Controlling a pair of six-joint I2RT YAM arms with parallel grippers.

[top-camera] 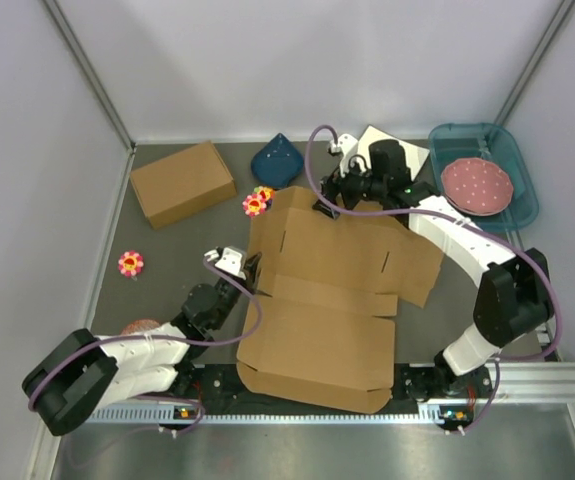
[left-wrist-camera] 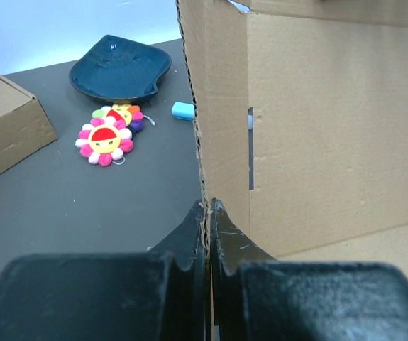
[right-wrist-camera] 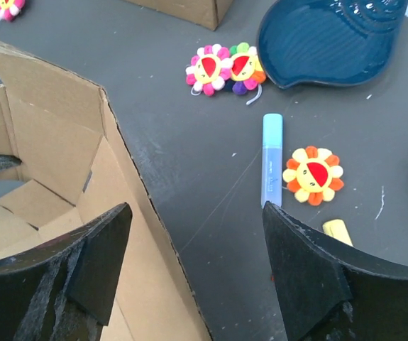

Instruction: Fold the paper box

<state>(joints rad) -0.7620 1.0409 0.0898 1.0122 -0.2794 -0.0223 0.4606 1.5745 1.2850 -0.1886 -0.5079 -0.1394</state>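
Note:
The paper box [top-camera: 327,290] is a brown cardboard cut-out with flaps, lying mid-table with its left and far walls partly raised. My left gripper [top-camera: 245,268] is shut on the edge of the box's left upright flap [left-wrist-camera: 221,121], its fingers [left-wrist-camera: 189,234] pinching the ragged edge. My right gripper [top-camera: 329,200] is open at the box's far edge. In the right wrist view its fingers [right-wrist-camera: 104,249] straddle the raised cardboard wall [right-wrist-camera: 129,213], one inside and one over the bare table.
A deeper closed cardboard box [top-camera: 182,183] stands back left. A dark blue dish [top-camera: 277,160], flower toys [top-camera: 257,202], a blue marker [right-wrist-camera: 271,160] and a yellow piece [right-wrist-camera: 338,229] lie behind the paper box. A teal tray with a pink plate [top-camera: 477,185] is back right. Another flower [top-camera: 131,263] lies left.

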